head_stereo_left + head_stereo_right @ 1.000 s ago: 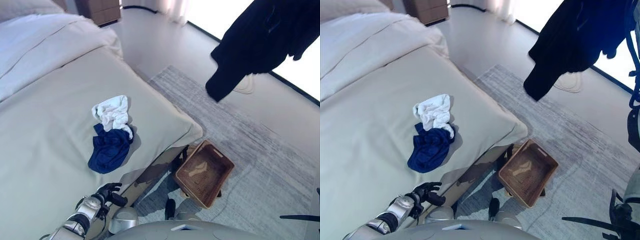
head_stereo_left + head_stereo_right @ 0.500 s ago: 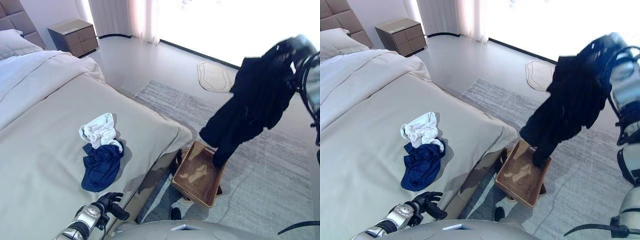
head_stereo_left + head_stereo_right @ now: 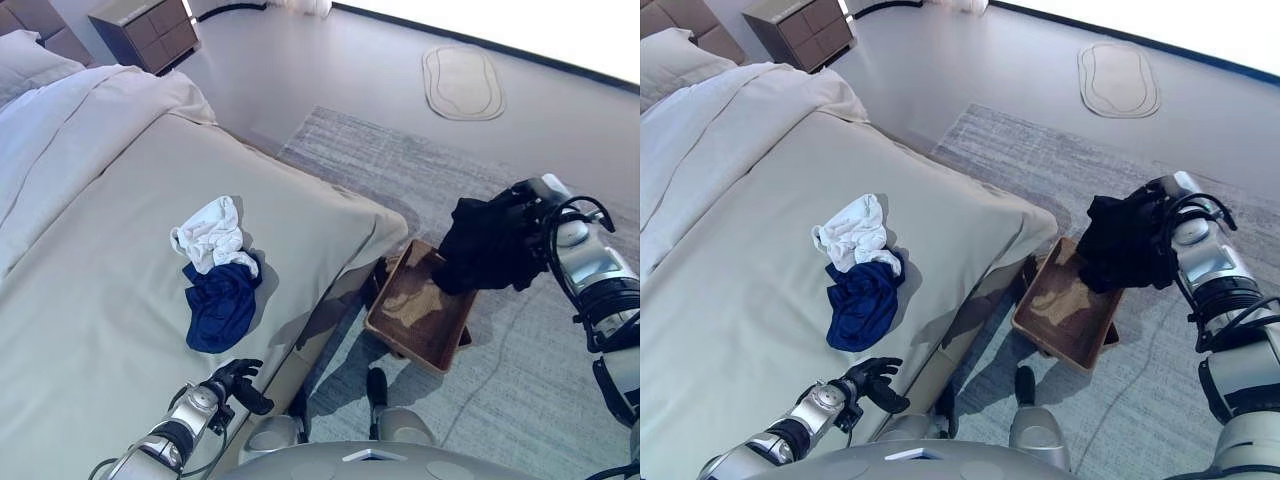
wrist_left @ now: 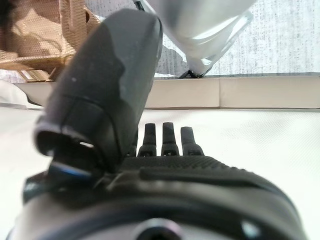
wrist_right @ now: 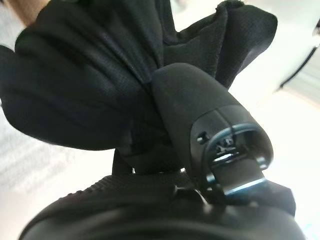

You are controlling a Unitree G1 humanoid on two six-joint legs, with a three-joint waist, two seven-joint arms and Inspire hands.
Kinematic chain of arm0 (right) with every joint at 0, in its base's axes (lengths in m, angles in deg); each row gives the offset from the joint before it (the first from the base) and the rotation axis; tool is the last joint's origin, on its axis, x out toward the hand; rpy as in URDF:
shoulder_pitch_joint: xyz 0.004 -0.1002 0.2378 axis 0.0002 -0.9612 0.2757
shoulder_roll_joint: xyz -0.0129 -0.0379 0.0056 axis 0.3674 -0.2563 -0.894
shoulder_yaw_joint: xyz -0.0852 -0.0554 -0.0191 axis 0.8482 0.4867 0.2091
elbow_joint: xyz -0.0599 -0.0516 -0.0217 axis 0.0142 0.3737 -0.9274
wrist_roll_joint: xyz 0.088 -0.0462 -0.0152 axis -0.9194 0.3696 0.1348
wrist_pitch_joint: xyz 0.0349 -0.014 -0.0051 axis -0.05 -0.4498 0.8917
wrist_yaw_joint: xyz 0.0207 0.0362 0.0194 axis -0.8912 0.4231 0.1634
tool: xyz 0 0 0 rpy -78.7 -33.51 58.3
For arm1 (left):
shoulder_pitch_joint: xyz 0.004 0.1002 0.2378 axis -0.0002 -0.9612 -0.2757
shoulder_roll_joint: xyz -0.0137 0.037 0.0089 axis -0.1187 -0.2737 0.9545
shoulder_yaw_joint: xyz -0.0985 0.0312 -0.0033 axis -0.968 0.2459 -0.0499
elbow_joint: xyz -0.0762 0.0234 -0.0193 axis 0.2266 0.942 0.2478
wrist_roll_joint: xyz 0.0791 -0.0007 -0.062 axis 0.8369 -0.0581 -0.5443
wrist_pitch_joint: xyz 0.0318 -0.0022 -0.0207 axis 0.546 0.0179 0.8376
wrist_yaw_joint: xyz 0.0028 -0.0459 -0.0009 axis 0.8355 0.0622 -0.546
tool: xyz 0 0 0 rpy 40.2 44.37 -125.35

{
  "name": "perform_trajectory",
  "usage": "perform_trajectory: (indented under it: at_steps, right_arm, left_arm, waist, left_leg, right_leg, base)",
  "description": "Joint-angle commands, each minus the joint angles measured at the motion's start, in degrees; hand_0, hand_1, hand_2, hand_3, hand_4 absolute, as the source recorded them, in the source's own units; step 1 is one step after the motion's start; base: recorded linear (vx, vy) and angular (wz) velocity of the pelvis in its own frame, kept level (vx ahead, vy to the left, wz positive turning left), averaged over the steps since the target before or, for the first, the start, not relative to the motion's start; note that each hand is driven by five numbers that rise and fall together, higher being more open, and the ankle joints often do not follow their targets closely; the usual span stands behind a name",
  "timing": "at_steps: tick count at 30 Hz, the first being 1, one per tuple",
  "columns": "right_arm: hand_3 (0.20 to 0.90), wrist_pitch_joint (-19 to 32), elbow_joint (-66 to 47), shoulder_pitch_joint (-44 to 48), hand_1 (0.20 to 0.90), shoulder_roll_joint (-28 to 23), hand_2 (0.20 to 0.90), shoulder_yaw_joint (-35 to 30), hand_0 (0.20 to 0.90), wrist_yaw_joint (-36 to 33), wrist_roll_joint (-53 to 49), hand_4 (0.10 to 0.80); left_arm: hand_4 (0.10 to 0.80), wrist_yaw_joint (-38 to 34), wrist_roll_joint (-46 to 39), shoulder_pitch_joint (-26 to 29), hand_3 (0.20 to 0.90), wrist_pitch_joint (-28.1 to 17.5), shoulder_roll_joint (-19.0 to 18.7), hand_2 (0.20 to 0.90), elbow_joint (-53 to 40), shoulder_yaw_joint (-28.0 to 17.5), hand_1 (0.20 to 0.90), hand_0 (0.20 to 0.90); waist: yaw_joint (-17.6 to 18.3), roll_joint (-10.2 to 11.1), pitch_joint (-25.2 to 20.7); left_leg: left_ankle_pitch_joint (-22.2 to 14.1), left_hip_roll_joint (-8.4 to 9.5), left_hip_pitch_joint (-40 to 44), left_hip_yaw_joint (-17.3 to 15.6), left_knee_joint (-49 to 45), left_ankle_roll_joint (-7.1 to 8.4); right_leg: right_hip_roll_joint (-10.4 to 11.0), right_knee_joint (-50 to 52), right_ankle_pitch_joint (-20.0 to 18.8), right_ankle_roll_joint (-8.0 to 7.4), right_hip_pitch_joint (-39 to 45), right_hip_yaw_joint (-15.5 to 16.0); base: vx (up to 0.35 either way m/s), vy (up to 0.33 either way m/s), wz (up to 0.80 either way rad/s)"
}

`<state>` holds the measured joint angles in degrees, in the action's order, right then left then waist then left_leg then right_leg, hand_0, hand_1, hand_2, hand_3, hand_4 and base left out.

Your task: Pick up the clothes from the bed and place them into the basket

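Note:
My right hand (image 3: 527, 205) is shut on a black garment (image 3: 485, 245) that hangs over the far end of the brown wicker basket (image 3: 420, 318) on the rug beside the bed. The right wrist view shows my thumb (image 5: 200, 115) pressed into the black cloth (image 5: 90, 75). A white garment (image 3: 210, 232) and a dark blue garment (image 3: 220, 305) lie together on the beige bed (image 3: 90, 300). My left hand (image 3: 235, 382) rests at the bed's near edge, fingers relaxed and empty; its fingers (image 4: 170, 137) lie on the sheet.
A grey rug (image 3: 520, 400) lies under the basket. A small oval mat (image 3: 463, 82) lies on the floor farther off. A wooden nightstand (image 3: 145, 32) stands beside the head of the bed, and a white duvet (image 3: 60, 130) covers the bed's far part.
My right hand has come down with the black garment from high up to just over the basket. The camera has tilted down. The left hand has stayed at the bed's edge.

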<state>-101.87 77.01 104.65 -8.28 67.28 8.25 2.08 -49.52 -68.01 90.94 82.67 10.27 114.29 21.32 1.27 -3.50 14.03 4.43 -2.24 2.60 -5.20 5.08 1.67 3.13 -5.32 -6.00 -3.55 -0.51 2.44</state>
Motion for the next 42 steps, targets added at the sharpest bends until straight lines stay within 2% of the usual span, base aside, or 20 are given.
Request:
perform_trajectory:
  at_steps: [1, 8, 9, 12, 15, 22, 28, 31, 35, 36, 42]
  right_arm:
    - [0.200, 5.3, -1.5, 6.4, 0.300, -2.7, 0.300, -5.6, 0.300, -5.9, 2.5, 0.100]
    - [0.200, 2.0, 3.4, 12.5, 0.300, -3.4, 0.300, -3.0, 0.300, -11.3, 2.2, 0.100]
    - [0.900, 1.1, 4.6, 12.8, 0.900, -3.3, 0.900, -2.9, 0.900, -11.1, 2.7, 0.800]
    - [0.900, 1.0, 7.1, 12.7, 0.900, -3.7, 0.900, -2.4, 0.900, -10.8, 3.0, 0.800]
    - [0.900, 1.3, 6.1, 11.3, 0.900, -3.5, 0.900, -3.0, 0.900, -12.3, 3.3, 0.800]
    - [0.900, 1.6, 2.0, 8.9, 0.900, -5.5, 0.900, -4.3, 0.900, -11.2, 4.6, 0.800]
    - [0.900, 4.8, -2.5, 6.4, 0.900, -6.0, 0.900, -8.2, 0.900, -13.8, 4.8, 0.800]
    - [0.900, 3.8, -4.2, 6.6, 0.900, -5.8, 0.900, -9.0, 0.900, -13.5, 6.5, 0.800]
    - [0.900, 5.5, -4.3, 8.3, 0.900, -6.4, 0.900, -8.6, 0.900, -14.1, 4.6, 0.800]
    - [0.900, 7.3, -5.7, 8.5, 0.900, -6.1, 0.900, -8.8, 0.900, -14.2, 4.7, 0.800]
    - [0.900, 9.6, -20.6, 11.0, 0.900, -2.6, 0.900, -3.9, 0.900, -9.0, 9.9, 0.800]
  left_arm:
    - [0.800, -1.4, -1.1, 1.9, 0.900, -3.7, -1.9, 0.900, 0.5, 2.1, 0.900, 0.900]
    - [0.800, -2.6, -6.9, 7.1, 0.900, -6.5, -1.5, 0.900, -3.5, 4.1, 0.900, 0.900]
    - [0.800, -2.9, -7.2, 7.1, 0.900, -6.8, -1.3, 0.900, -4.6, 4.4, 0.900, 0.900]
    - [0.800, -3.2, -8.2, 7.4, 0.900, -7.4, -0.7, 0.900, -6.4, 5.0, 0.900, 0.900]
    - [0.800, -2.8, -9.1, 7.4, 0.900, -7.6, -1.0, 0.900, -7.1, 4.7, 0.900, 0.900]
    - [0.800, -3.5, -11.0, 4.8, 0.900, -5.6, -2.6, 0.900, -6.2, 1.1, 0.900, 0.900]
    - [0.800, -4.2, -10.3, -0.6, 0.900, -4.2, -2.1, 0.900, -2.6, -3.8, 0.900, 0.900]
    - [0.800, -4.4, -11.1, -2.0, 0.900, -4.5, -1.8, 0.900, -1.4, -5.0, 0.900, 0.900]
    - [0.800, -4.5, -11.7, -2.9, 0.900, -4.8, -1.4, 0.900, -1.6, -5.5, 0.900, 0.900]
    - [0.800, -4.6, -11.9, -3.4, 0.900, -5.0, -1.2, 0.900, -1.5, -5.6, 0.900, 0.900]
    - [0.800, -3.7, -12.0, -2.0, 0.900, -5.4, -1.6, 0.900, -2.3, -6.1, 0.900, 0.900]
  waist:
    - [-0.8, 2.6, 0.4]
    - [-1.0, -0.9, 7.9]
    - [-1.1, -1.4, 8.7]
    - [-1.4, -2.3, 10.0]
    - [-1.5, -2.3, 10.3]
    - [-2.2, 0.7, 8.7]
    - [-4.0, 3.8, 5.9]
    - [-4.8, 4.6, 5.2]
    - [-6.2, 5.3, 5.3]
    - [-6.9, 5.6, 5.3]
    - [-10.8, 7.2, 7.7]
  left_leg:
    - [-4.7, 1.10, -0.6, 2.9, -2.4, 1.12]
    - [-2.2, 1.30, -8.3, 4.6, -4.3, 1.81]
    - [-1.9, 1.38, -8.8, 4.9, -4.3, 1.91]
    - [-1.3, 1.35, -9.3, 5.5, -3.8, 2.04]
    - [-1.0, 1.30, -9.0, 6.1, -3.2, 2.15]
    - [-2.3, 0.80, -7.7, 5.6, -4.3, 2.36]
    - [-4.3, 1.27, -5.8, 5.4, -6.8, 1.85]
    - [-4.9, 1.63, -5.6, 5.3, -7.6, 1.59]
    - [-5.5, 2.06, -6.2, 6.1, -9.3, 1.25]
    - [-5.8, 2.29, -6.4, 6.4, -9.9, 1.10]
    - [-6.3, 3.67, -9.8, 9.1, -13.0, -0.29]
  right_leg:
    - [1.4, 6.3, 6.2, 0.65, 0.5, 4.2]
    - [1.7, 10.5, 6.5, 1.73, -7.7, 5.0]
    - [1.7, 10.7, 6.5, 1.85, -8.2, 5.0]
    - [1.6, 10.7, 6.4, 2.18, -8.8, 5.3]
    - [1.4, 10.3, 6.4, 2.27, -8.4, 5.6]
    - [1.5, 9.8, 6.3, 2.07, -6.8, 6.9]
    - [1.0, 7.8, 5.8, 1.83, -2.8, 7.6]
    - [1.0, 7.0, 5.6, 1.64, -2.1, 7.7]
    - [1.2, 6.9, 5.4, 1.71, -1.7, 8.5]
    - [1.4, 7.1, 5.6, 1.74, -1.5, 8.9]
    - [3.1, 10.6, 6.7, 1.64, -3.0, 11.7]
  base:
    - [-0.022, -0.053, 0.04]
    - [-0.182, -0.025, 0.10]
    - [-0.051, 0.005, 0.05]
    - [-0.033, 0.001, 0.13]
    - [0.021, -0.027, 0.13]
    - [0.047, 0.010, 0.22]
    - [0.152, 0.045, 0.08]
    - [0.128, 0.113, 0.05]
    - [0.057, 0.080, 0.04]
    - [0.086, 0.087, 0.13]
    - [0.025, 0.096, 0.23]
